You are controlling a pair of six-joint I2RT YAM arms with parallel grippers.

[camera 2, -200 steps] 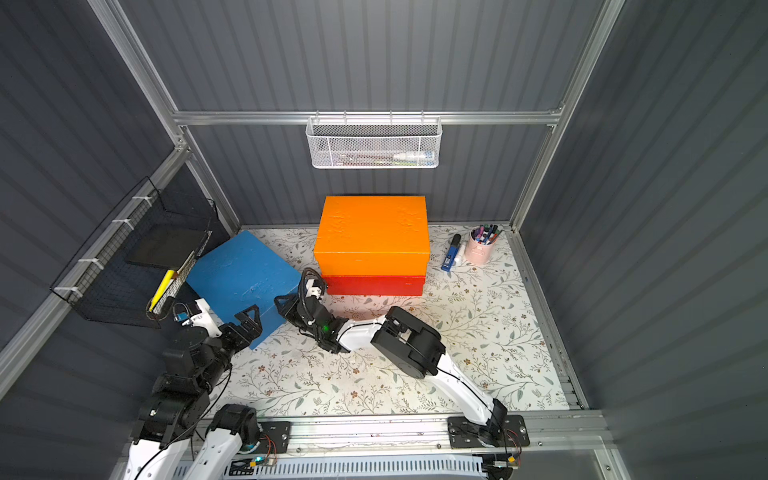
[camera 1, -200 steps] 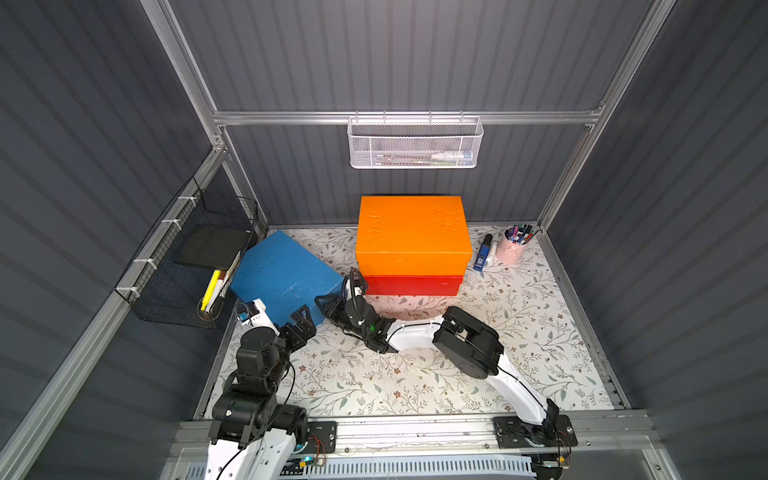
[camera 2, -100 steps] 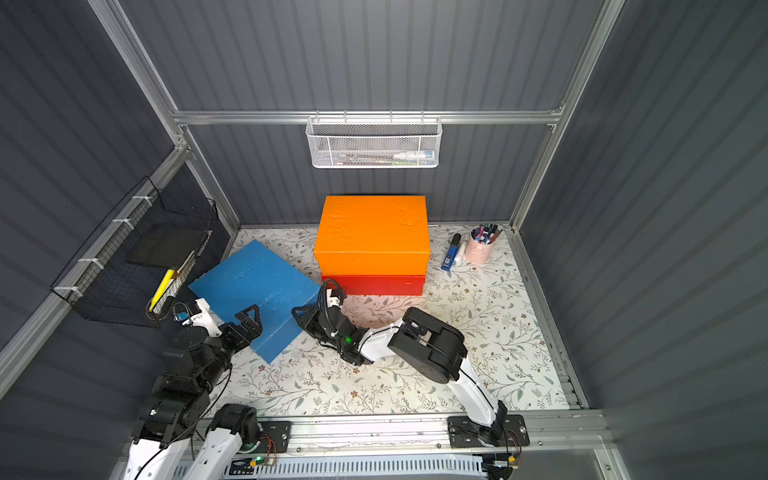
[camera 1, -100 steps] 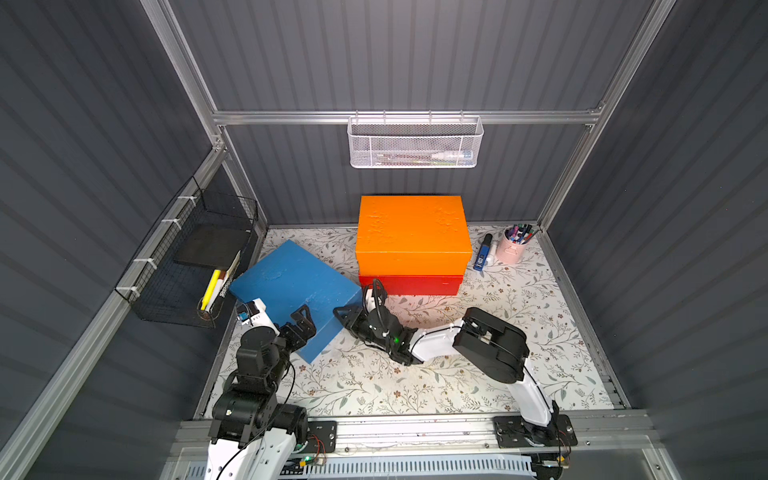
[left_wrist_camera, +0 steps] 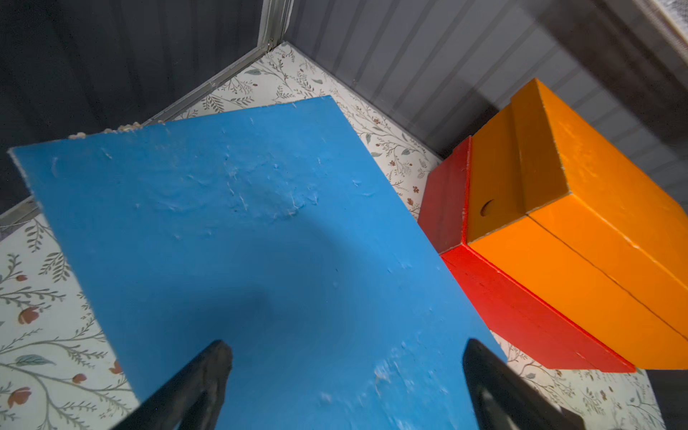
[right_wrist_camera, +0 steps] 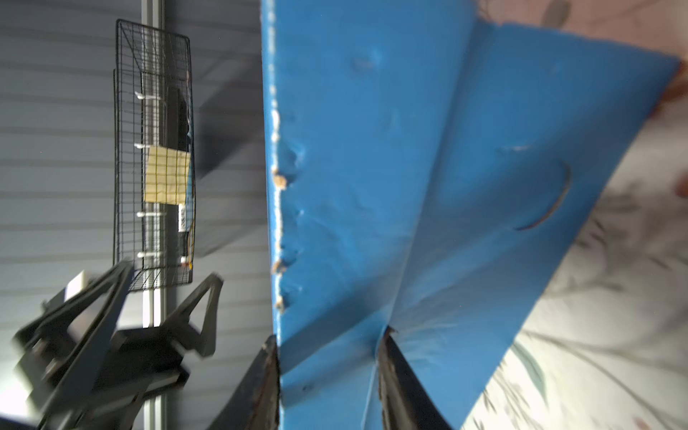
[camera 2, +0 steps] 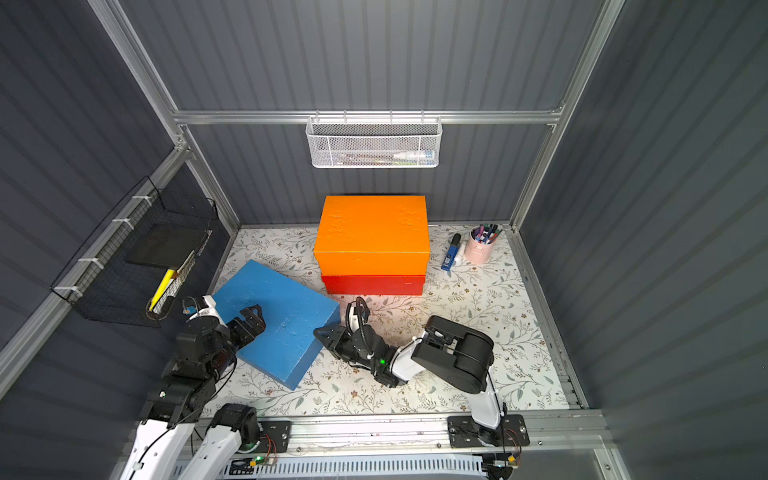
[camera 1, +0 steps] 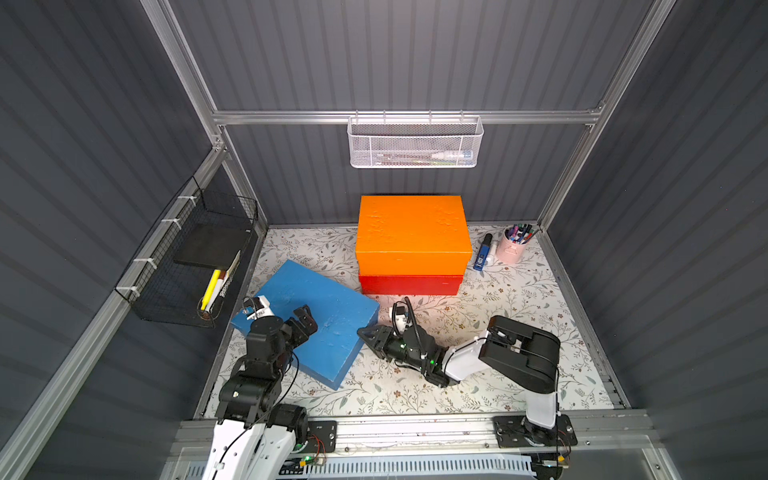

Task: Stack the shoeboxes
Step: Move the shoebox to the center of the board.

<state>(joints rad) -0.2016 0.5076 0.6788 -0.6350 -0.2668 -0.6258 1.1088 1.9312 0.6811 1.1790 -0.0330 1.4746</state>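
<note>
The orange shoebox (camera 1: 411, 232) (camera 2: 372, 230) sits on the red shoebox (camera 1: 409, 284) (camera 2: 372, 284) at the back middle. The blue shoebox (camera 1: 328, 320) (camera 2: 286, 320) lies askew at the front left, apart from that pair. My right gripper (camera 1: 365, 332) (camera 2: 322, 332) (right_wrist_camera: 327, 342) is shut on the lid rim at the blue shoebox's right end, one finger on the lid top and one under the rim. My left gripper (camera 1: 305, 320) (camera 2: 251, 318) (left_wrist_camera: 346, 357) hovers open over the blue lid (left_wrist_camera: 260, 223), holding nothing.
A black wire basket (camera 1: 187, 257) with a black pad and markers hangs on the left wall. A white mesh basket (camera 1: 415, 141) hangs on the back wall. A pink pen cup (camera 1: 515, 249) and a blue marker (camera 1: 482, 253) stand at the back right.
The right arm has drawn back toward the front, dragging the blue shoebox forward and to the right, away from the left wall. The left gripper has stayed nearly still.
</note>
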